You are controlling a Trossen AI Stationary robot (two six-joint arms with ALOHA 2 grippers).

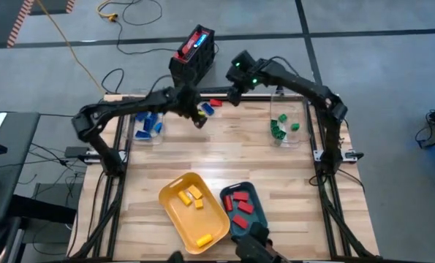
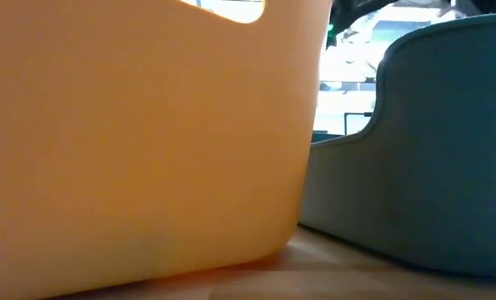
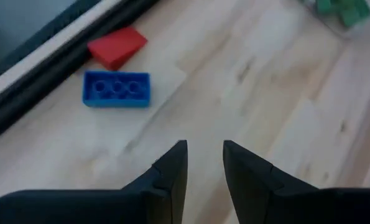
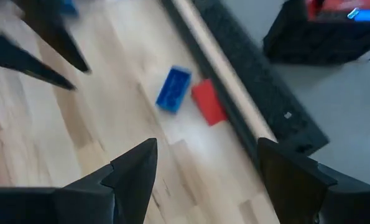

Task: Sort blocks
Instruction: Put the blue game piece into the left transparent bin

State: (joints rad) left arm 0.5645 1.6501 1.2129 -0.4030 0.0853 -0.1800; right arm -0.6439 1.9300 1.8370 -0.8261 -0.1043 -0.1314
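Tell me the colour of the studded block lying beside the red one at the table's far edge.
Blue block, with the red block beside it; the left wrist view shows it best.

2 blocks (image 3: 116, 89) by far table edge (image 3: 41, 68)

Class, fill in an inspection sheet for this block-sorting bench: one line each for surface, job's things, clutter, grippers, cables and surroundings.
Surface: wooden table, bare in the middle.
Job's things: loose blue block and red block by the far edge; yellow blocks in the yellow tray; red blocks in the teal tray; blue blocks and green blocks in clear containers.
Clutter: nothing seen.
Grippers: left gripper empty, narrow gap; right gripper wide open, empty; both near the loose blocks.
Cables: yellow cable and black cable on the floor.
Surroundings: grey floor; black and red case beyond the table.
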